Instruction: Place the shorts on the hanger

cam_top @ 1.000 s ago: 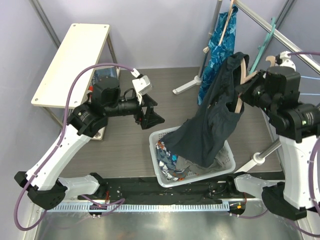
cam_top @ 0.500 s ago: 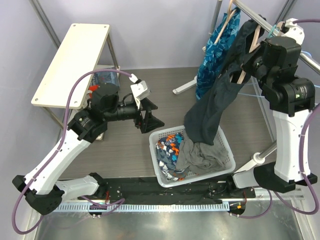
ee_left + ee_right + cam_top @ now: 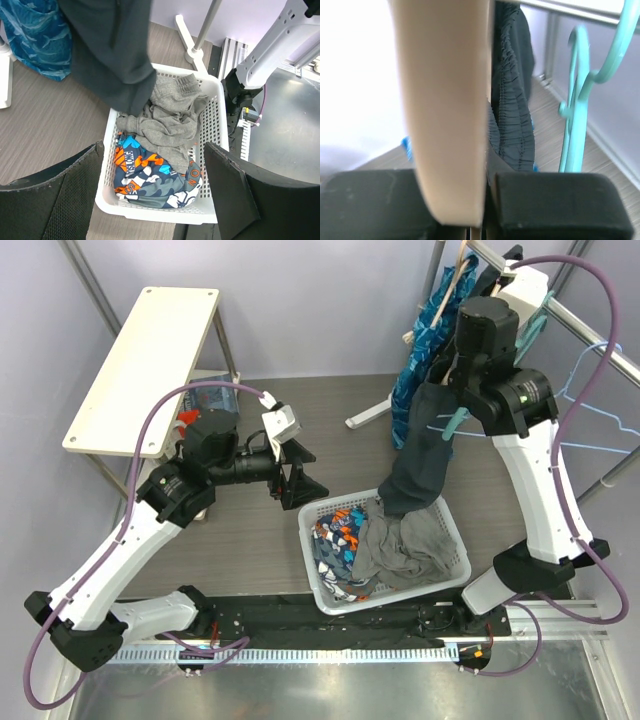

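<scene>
Up by the rail [image 3: 570, 6] at the far right, the right claw [image 3: 485, 210] is pressed onto the hanger [image 3: 445, 100], with the beige arm pinched between its two black pads [image 3: 560, 205]. The shorts [image 3: 420, 455] hang on that hanger. In the wrist view their gathered waistband lies just behind the wood. In the top view the dark cloth drops from the claw to the basket [image 3: 458, 555], and its lower end touches the grey cloth [image 3: 400, 545] near the far rim. Whether the hook sits on the rail, I cannot tell. A teal hanger [image 3: 580, 100] hangs just right of the shorts, and a blue garment [image 3: 420, 345] hangs beside them on the left in the top view. Left of the basket, the left claw [image 3: 308, 468] hovers apart from everything, its fingers spread wide with nothing between them. A patterned garment [image 3: 150, 175] lies in the basket beside the grey cloth
</scene>
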